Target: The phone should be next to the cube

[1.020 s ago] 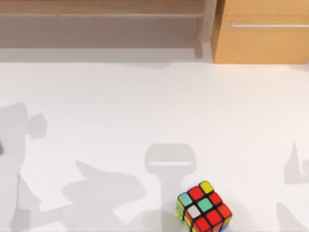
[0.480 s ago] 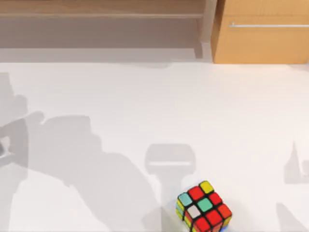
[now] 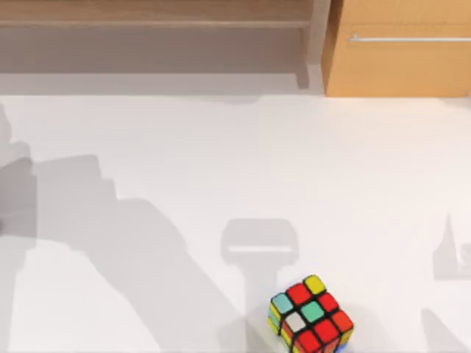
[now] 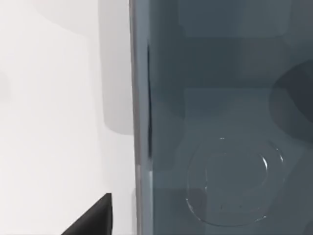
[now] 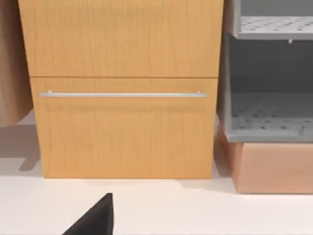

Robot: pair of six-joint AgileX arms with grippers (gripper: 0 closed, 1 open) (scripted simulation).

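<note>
The cube [image 3: 310, 316], with black edges and red, green, yellow, white and light-blue stickers, sits on the white table [image 3: 221, 162] near the front edge, right of centre. In the left wrist view the phone [image 4: 220, 122] looms very close: a glossy dark grey face with a silvery edge [image 4: 133, 98], lying on the white table. A black part of my left gripper [image 4: 93, 220] shows just beside that edge. A black part of my right gripper [image 5: 93, 218] hangs over the table, facing a wooden drawer front.
A wooden cabinet [image 3: 397, 59] with a metal handle [image 3: 408, 38] stands at the back right. A low wooden shelf [image 3: 147, 15] runs along the back left. A grey perforated rack [image 5: 269, 117] stands beside the cabinet. Arm shadows lie across the table's left.
The large arm shadow on the table's left has shifted and spread. A dark piece of the left arm at the left edge has slid out of the top view. The cube has not moved.
</note>
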